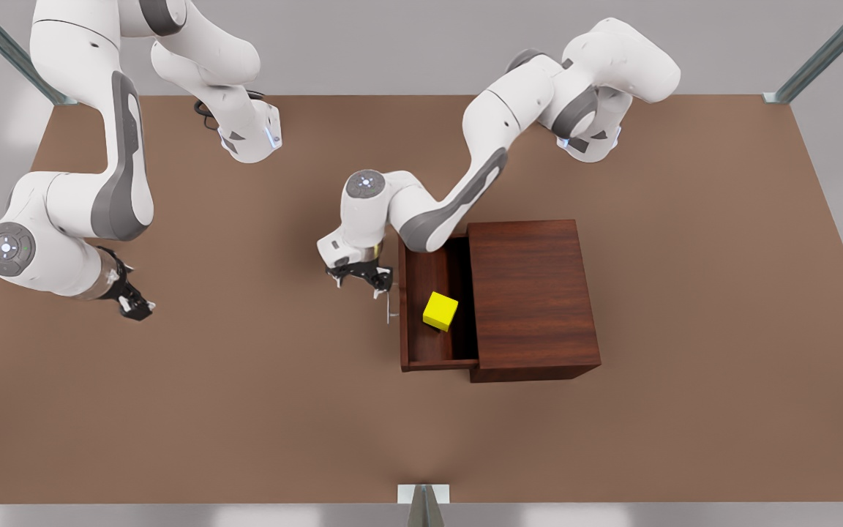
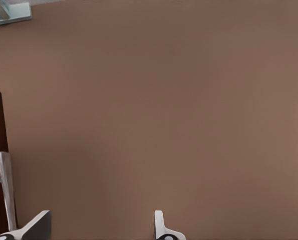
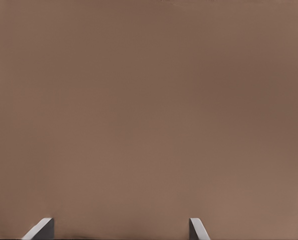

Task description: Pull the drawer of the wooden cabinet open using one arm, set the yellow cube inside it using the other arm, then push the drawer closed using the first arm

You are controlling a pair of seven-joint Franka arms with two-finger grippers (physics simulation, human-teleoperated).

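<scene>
The wooden cabinet stands right of the table's middle in the front view. Its drawer is pulled out toward the front view's left, and the yellow cube lies inside it. My left gripper hovers just outside the drawer front, open and holding nothing. The silver handle is beside one finger, not between them. My right gripper waits open over bare table far to the front view's left.
The brown table stretches wide around the cabinet. Metal frame posts stand at the near edge and the far corners. The arm bases sit along the far edge.
</scene>
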